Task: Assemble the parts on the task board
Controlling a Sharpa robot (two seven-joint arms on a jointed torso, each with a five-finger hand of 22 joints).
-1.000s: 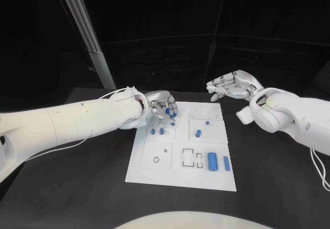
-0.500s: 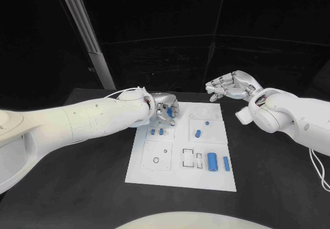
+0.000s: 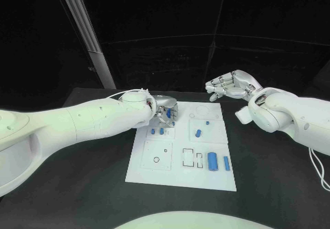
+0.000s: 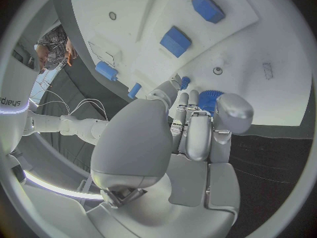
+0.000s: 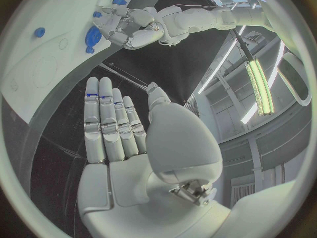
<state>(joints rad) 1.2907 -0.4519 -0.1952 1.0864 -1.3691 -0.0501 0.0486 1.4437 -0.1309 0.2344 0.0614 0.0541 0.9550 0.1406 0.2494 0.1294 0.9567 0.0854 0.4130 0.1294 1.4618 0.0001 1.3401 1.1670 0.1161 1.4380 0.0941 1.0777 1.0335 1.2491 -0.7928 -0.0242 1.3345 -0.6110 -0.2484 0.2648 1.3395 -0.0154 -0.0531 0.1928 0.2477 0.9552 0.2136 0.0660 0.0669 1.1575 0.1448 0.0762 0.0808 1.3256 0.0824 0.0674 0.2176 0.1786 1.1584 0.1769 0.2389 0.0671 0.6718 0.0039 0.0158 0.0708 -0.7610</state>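
**Left hand gripping a blue part over the board's far-left corner**

Starting at your left, you are seeing the left hand [image 3: 163, 109] hanging over the far-left corner of the task board [image 3: 180, 179], its fingers curled inward and pointing down at the plate. In the left wrist view those fingers [image 4: 198, 135] are closing around a ribbed blue part [image 4: 209, 99], so this hand is holding a piece rather than hovering empty. Just nearer to you than the hand, two small blue blocks [image 3: 157, 130] are lying side by side on the board's left half; the wrist view is showing them as flat squarish pieces [image 4: 176, 41].

Moving right along the board, you are looking at a short blue piece [image 3: 198, 133] lying in the upper right panel, with a tiny blue peg [image 3: 206, 123] just beyond it. Nearer to you, a larger blue cylinder [image 3: 213, 161] is lying lengthwise beside a thin blue rod [image 3: 226, 163], the two close together but apart. The board itself is sitting flat on the black desk [image 3: 82, 181].

At your far right, the right hand [image 3: 230, 85] is hanging above the desk just past the board's far-right corner. It is holding nothing; in the right wrist view its fingers [image 5: 109, 124] are stretching out straight and side by side, the palm open.
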